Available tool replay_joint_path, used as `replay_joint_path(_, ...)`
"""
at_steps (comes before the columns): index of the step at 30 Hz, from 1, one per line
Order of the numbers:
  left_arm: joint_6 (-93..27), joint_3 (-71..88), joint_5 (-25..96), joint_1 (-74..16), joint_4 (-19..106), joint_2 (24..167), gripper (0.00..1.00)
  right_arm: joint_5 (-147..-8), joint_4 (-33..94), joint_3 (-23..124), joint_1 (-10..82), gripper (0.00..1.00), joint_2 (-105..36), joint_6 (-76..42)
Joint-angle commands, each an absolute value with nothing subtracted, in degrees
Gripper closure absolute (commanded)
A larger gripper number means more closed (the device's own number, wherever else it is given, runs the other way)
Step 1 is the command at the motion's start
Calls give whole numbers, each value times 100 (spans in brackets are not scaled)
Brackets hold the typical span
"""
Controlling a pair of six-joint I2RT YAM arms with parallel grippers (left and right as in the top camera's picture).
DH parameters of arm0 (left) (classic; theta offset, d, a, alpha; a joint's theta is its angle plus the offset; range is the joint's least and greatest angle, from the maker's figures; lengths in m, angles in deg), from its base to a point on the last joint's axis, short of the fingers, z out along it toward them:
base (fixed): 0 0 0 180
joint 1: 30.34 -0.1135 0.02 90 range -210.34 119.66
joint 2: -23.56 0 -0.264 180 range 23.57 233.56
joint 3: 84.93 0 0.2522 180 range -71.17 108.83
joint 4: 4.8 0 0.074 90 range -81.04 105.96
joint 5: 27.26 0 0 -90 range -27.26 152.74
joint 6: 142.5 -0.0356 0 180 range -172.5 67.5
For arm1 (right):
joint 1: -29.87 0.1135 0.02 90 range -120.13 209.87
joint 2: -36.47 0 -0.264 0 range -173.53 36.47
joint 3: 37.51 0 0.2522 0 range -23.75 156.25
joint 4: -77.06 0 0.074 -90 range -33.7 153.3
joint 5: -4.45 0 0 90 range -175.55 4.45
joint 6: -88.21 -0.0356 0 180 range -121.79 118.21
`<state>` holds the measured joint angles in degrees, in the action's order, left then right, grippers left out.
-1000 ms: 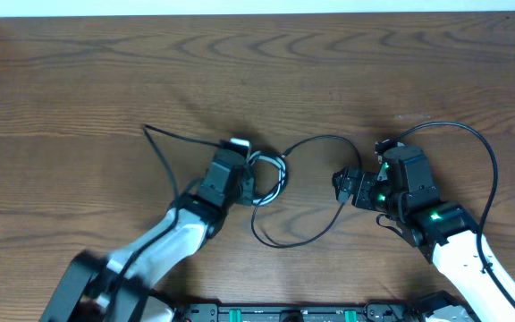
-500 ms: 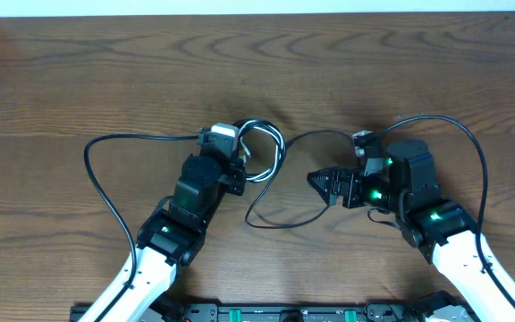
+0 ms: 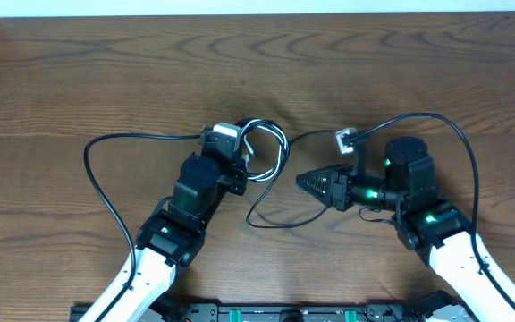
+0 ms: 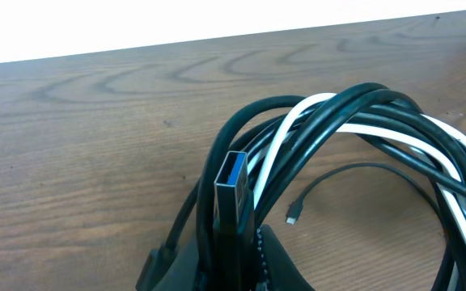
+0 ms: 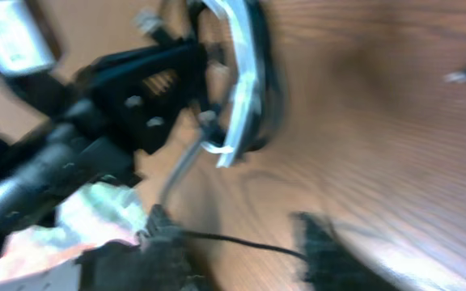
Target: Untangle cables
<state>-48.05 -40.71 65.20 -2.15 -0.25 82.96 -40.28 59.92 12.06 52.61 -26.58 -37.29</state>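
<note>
Mostly blurred, right gripper (image 3: 304,181): cannot tell its state; left gripper (image 3: 242,170) pinches cables (image 3: 280,150), fingers cropped.

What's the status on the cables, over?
Left pincer shut on cables, coil tangled. Right pincer by loose black strand, grip unclear. Nothing in the way.

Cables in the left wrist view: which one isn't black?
The white cable, the only pale strand, looped in among the black cables.
</note>
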Motion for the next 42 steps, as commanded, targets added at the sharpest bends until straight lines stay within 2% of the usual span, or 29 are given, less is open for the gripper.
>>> replay_joint_path(1, -4838, -4019, 6463, -224, -73, 8207, 92, -3711, 6156, 1211, 5436, 94, -2656, -4551)
replay_joint_path(3, -4838, -4017, 6461, -224, -78, 8207, 92, -3761, 6279, 1211, 5464, 92, -2671, -5012)
replay_joint_path(5, -4836, -4019, 6396, -224, -78, 8207, 92, -3759, 6408, 1211, 5475, 81, -2721, -5334)
replay_joint_path(6, -4836, -4019, 6288, -224, -84, 8207, 92, -3761, 6460, 1211, 5486, 79, -2756, -5480)
replay_joint_path(12, -4833, -4019, 5928, -224, -124, 8204, 92, -3759, 7142, 1211, 5731, 74, -3174, -5965)
replay_joint_path(13, -4833, -4019, 5926, -224, -128, 8204, 92, -3761, 7264, 1211, 5790, 74, -3252, -6055)
replay_joint_path(14, -4833, -4019, 5928, -224, -128, 8204, 92, -3763, 7376, 1211, 5851, 79, -3329, -6127)
replay_joint_path(15, -4833, -4019, 5926, -224, -128, 8198, 92, -3768, 7455, 1211, 5903, 91, -3399, -6180)
replay_joint_path(16, -4833, -4019, 5926, -224, -128, 8191, 92, -3822, 7490, 1211, 5960, 99, -3460, -6230)
replay_joint_path(24, -4840, -4017, 5803, -224, -121, 8097, 92, -4264, 7949, 1211, 6253, 99, -3584, -6260)
replay_joint_path(28, -4840, -4017, 5528, -224, -121, 8010, 92, -5044, 7575, 1211, 6247, 99, -3589, -6215)
replay_joint_path(37, -5229, -4019, 4085, -224, 189, 7807, 92, -5407, 7653, 1211, 6244, 99, -3587, -5524)
replay_joint_path(38, -5316, -4019, 4087, -224, 281, 7782, 92, -5407, 7599, 1211, 6244, 98, -3587, -5388)
replay_joint_path(41, -5671, -4019, 4116, -226, 574, 7717, 92, -5392, 7310, 1211, 6244, 65, -3584, -5080)
replay_joint_path(42, -5749, -4019, 4214, -224, 650, 7699, 92, -5370, 7162, 1211, 6244, 63, -3571, -4921)
